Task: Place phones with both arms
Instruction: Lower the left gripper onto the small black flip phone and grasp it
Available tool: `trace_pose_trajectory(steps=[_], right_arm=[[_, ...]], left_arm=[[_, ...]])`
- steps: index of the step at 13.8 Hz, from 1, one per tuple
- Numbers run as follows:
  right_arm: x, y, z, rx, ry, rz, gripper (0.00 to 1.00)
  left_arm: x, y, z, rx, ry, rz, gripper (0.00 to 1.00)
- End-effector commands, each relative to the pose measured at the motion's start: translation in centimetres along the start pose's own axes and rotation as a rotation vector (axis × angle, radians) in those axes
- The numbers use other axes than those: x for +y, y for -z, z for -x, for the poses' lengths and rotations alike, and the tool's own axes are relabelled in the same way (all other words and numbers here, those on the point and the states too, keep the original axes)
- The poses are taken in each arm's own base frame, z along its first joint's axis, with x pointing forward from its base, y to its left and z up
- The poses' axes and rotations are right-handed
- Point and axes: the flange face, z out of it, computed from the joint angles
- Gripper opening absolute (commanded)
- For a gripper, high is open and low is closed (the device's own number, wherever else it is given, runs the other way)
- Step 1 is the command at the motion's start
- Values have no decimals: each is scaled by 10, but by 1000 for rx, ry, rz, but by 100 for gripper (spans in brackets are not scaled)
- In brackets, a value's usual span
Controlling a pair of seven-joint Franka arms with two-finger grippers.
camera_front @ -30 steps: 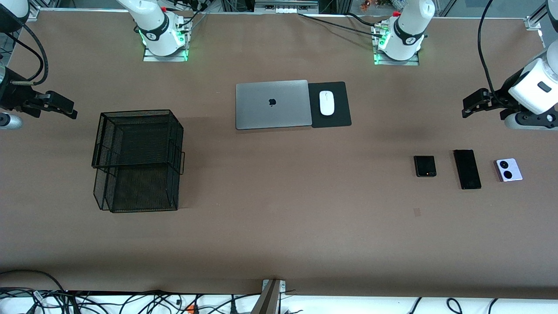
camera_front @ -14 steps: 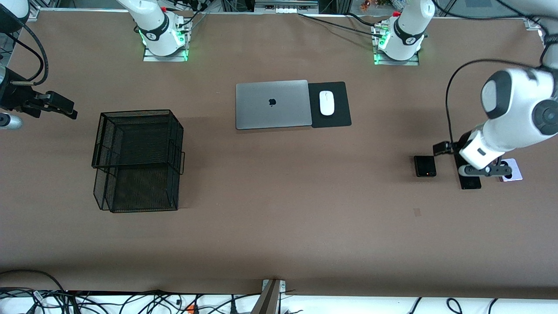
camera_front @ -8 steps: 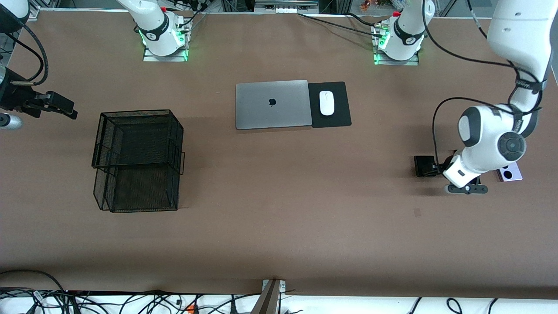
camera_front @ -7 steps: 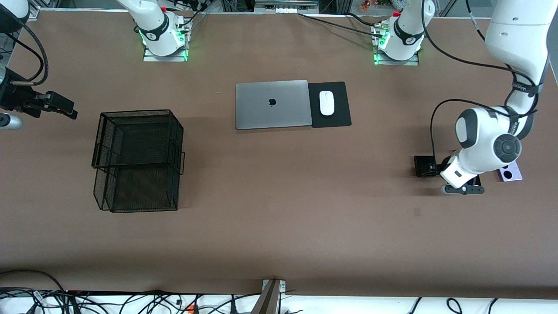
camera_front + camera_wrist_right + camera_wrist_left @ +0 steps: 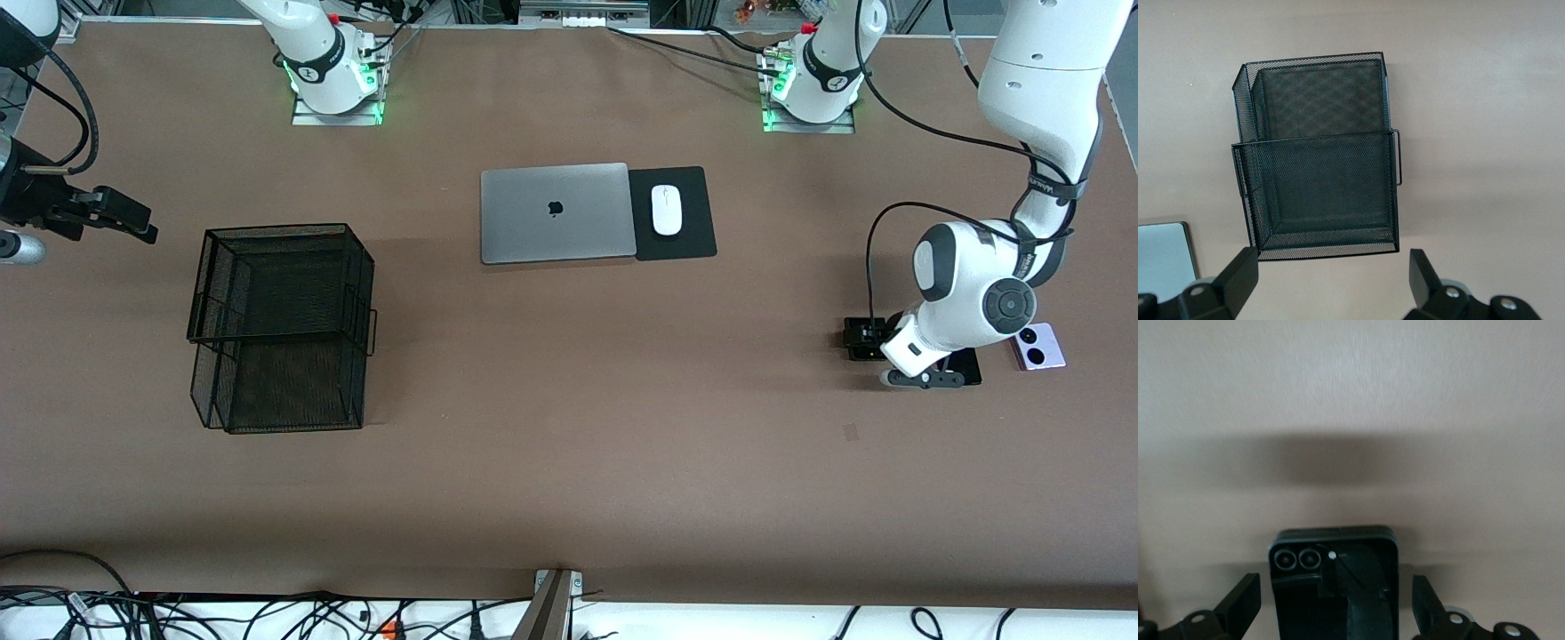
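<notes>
A small black flip phone (image 5: 1335,587) lies flat on the brown table, toward the left arm's end. My left gripper (image 5: 865,339) is low over it, open. In the left wrist view a finger (image 5: 1239,608) stands off each side of the phone without touching it. Beside it lies the long black slab phone (image 5: 967,364), mostly hidden by the left arm. The lilac-white flip phone (image 5: 1038,348) lies past that, closer to the table's end. My right gripper (image 5: 133,222) waits open and empty in the air at the right arm's end of the table.
A black wire-mesh basket (image 5: 280,324) with two tiers stands toward the right arm's end and also fills the right wrist view (image 5: 1318,160). A closed grey laptop (image 5: 556,212) and a white mouse (image 5: 666,210) on a black pad lie mid-table near the bases.
The left arm has swung in from the table's end and come down over the black flip phone, with its fingers staying open. The right arm has not moved.
</notes>
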Motion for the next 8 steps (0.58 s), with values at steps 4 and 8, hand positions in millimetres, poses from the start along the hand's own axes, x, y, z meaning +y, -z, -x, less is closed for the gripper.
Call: trace_pose_trajectory(steps=[4, 8], right_arm=[[1, 2, 1, 11, 7, -11, 100], [0, 1, 1, 11, 11, -5, 100]], left_arm=[[1, -7, 9, -18, -26, -8, 100], [-1, -6, 8, -20, -2, 1, 45]])
